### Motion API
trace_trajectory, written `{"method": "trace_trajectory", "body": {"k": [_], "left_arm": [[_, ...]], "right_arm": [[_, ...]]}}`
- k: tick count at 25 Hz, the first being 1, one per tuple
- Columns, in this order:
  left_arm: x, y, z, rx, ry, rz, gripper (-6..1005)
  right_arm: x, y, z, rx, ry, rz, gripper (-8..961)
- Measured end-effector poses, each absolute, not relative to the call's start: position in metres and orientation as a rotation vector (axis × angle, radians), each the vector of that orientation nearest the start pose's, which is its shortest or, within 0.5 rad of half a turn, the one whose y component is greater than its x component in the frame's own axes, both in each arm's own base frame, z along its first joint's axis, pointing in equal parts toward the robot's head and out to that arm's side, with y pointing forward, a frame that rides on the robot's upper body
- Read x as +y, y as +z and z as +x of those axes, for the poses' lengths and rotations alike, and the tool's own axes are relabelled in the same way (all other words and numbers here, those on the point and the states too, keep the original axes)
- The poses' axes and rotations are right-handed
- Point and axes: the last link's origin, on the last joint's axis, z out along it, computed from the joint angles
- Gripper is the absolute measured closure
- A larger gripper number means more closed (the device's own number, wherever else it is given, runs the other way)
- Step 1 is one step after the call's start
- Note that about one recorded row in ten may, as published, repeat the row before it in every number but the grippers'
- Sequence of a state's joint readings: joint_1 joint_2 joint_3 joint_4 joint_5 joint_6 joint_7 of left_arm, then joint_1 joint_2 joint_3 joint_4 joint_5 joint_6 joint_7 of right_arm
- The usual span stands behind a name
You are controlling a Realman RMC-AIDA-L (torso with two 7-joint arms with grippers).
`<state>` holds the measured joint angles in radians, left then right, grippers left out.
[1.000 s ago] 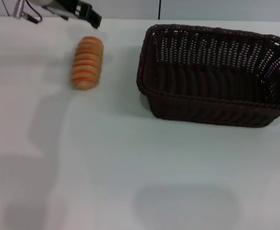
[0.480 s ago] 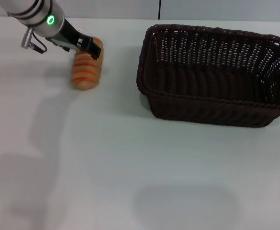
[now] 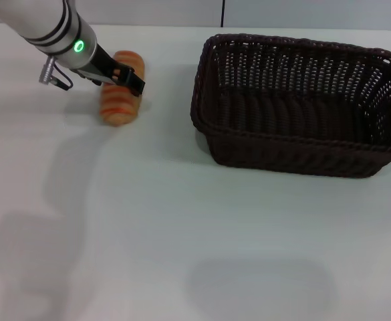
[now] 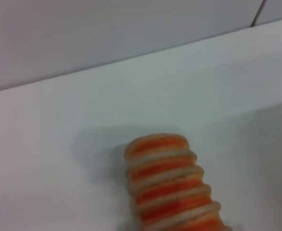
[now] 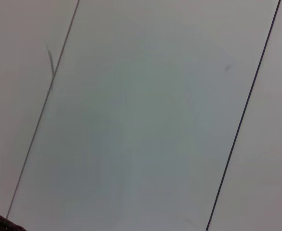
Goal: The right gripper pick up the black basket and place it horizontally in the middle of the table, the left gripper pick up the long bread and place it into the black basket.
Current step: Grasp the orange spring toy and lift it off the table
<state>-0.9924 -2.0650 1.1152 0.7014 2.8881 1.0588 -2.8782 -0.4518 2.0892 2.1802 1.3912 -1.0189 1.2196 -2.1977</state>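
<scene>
White table (image 3: 182, 227) is filling the head view, with a pale wall behind. We are seeing the black basket (image 3: 302, 103) sitting lengthwise right of centre, nothing inside it. Long bread (image 3: 121, 89) is lying on the far left part, well apart from the basket, pointing away from us. Left gripper (image 3: 129, 80) is reaching in from the left over the middle of the loaf; its fingers are parted, not closed on it. Right gripper is not showing in any view. We are judging the bread light, soft and easy to squash, its ridges giving some grip. Best hold looks like across the narrow middle, gently.
</scene>
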Motion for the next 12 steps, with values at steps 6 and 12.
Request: {"method": "trace_trajectory", "body": {"k": [6, 12], "left_arm": [[0.457, -0.017, -0.198, -1.227, 0.336, -2.091, 252], [0.457, -0.019, -0.205, -1.230, 0.337, -2.083, 262]], "right_arm": [[0.162, 0.175, 0.329, 0.223, 0.461, -1.737, 676], [0.168, 0.175, 0.322, 0.198, 0.474, -1.750, 677]]}}
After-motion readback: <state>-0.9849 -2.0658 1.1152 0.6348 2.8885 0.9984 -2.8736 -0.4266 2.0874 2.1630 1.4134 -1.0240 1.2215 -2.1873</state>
